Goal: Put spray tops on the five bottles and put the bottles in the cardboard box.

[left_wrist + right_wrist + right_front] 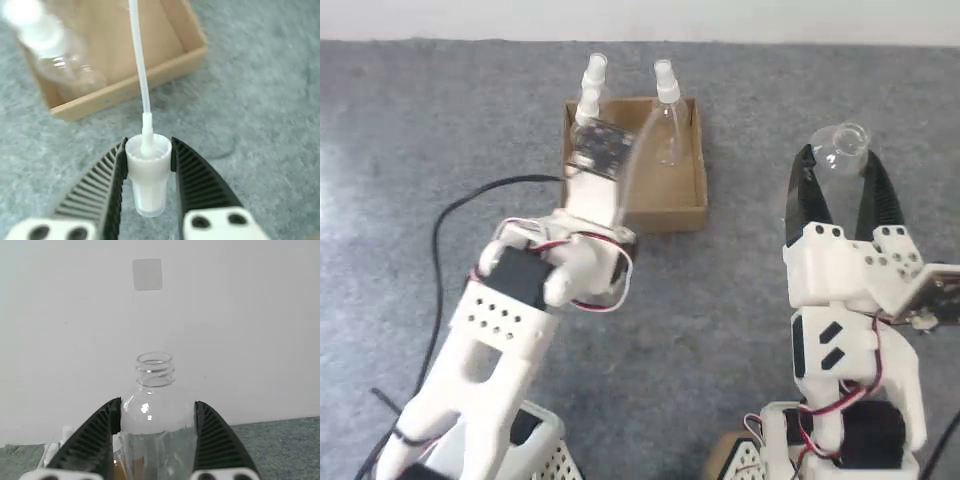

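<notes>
While the grey table [750,280] spreads beneath everything, we see the two arms side by side at its near edge. The left arm [510,320] slants toward the box, and the right arm [850,330] stands well apart from it on the other side. The box [670,215] sits open toward the far middle of the table, with the left arm's wrist over its near left corner. Inside it we count a capped bottle [667,125] upright near the far wall, its white head rising above the rim. Two more spray heads [592,85] poke up at the far left corner, but the arm hides the bodies below them. The right gripper [838,160] is off to the right of the box, its black jaws pinching a bare bottle [155,390] by the shoulder on both sides. This bottle is clear, upright, and has an open threaded neck. The left gripper [147,150] is clamped on a top [147,175], one ribbed jaw against each side of its white collar, above the table just in front of the box's front wall. From that top a thin tube [140,65] runs straight toward the box.
</notes>
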You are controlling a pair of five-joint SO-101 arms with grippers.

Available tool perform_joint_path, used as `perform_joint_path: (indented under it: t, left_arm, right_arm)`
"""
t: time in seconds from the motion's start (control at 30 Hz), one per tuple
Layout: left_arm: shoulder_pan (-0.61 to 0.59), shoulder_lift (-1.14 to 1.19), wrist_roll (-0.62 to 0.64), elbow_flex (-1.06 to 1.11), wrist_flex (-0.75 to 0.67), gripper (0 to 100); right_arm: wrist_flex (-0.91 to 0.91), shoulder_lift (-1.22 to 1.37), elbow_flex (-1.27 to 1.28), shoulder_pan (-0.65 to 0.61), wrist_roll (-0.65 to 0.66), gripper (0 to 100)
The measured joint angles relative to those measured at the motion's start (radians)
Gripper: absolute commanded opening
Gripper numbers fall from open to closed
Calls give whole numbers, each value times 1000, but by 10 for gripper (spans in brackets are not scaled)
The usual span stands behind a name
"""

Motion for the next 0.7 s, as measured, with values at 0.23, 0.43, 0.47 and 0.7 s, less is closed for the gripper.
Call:
perform_joint_path:
  t: [0.23, 0.43, 0.47, 0.7]
  left_arm:
    - [-140, -18, 55, 0, -31, 13]
    - [-258, -18, 72, 0, -57, 13]
    - [-282, -18, 86, 0, -64, 13]
    - [-443, -18, 157, 0, -106, 13]
  right_arm:
    - [-3, -8, 15, -41, 0, 17]
    - [-3, -9, 25, -51, 0, 17]
    - [-3, -9, 28, -51, 0, 17]
    - [-3, 0, 58, -173, 44, 16]
